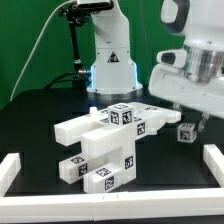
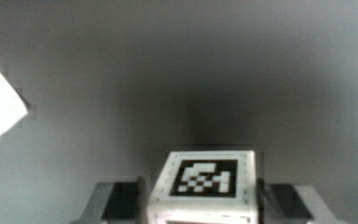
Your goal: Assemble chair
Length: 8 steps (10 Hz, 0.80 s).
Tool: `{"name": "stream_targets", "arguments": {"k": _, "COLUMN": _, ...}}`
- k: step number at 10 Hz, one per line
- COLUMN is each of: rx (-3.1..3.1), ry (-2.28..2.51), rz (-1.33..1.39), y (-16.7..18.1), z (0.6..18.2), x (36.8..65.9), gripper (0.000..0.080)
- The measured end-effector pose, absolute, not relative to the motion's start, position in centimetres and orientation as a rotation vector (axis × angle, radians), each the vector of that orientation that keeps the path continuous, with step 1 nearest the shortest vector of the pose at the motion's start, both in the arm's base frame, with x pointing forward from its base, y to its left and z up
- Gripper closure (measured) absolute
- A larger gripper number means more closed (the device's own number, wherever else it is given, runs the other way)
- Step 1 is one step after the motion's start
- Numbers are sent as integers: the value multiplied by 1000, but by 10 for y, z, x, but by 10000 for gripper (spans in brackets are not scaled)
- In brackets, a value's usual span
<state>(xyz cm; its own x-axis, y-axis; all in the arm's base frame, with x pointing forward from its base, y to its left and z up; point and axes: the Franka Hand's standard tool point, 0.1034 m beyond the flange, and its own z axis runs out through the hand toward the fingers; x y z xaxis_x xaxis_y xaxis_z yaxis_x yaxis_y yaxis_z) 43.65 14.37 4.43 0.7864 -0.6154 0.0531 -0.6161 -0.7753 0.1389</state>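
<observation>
Small tagged cube in grip of half-closed end effector; chair lengthwise near-to-far.

Exterior view: bright, even light from above; the white chair parts verge on overexposure against the black table, casting short, soft shadows. A blue-white glow marks the arm base. Wrist view: dim, grey, soft throughout; the tagged block is slightly blurred.
</observation>
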Motion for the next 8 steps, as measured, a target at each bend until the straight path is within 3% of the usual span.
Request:
{"name": "stream_targets", "arguments": {"k": 2, "rx": 2888, "ry": -971, "rz": -36, "y": 141, "z": 87, "x": 435, "gripper": 515}}
{"name": "stream_targets", "arguments": {"k": 5, "rx": 2976, "ry": -961, "rz": -81, "y": 105, "z": 156, "x": 458, "gripper": 515}}
{"name": "stream_targets", "arguments": {"k": 7, "rx": 2975, "ry": -905, "rz": -101, "y": 87, "z": 176, "x": 479, "gripper": 515}}
{"name": "stream_targets", "arguments": {"k": 8, "rx": 2960, "ry": -904, "rz": -91, "y": 89, "z": 172, "x": 486, "gripper": 515}}
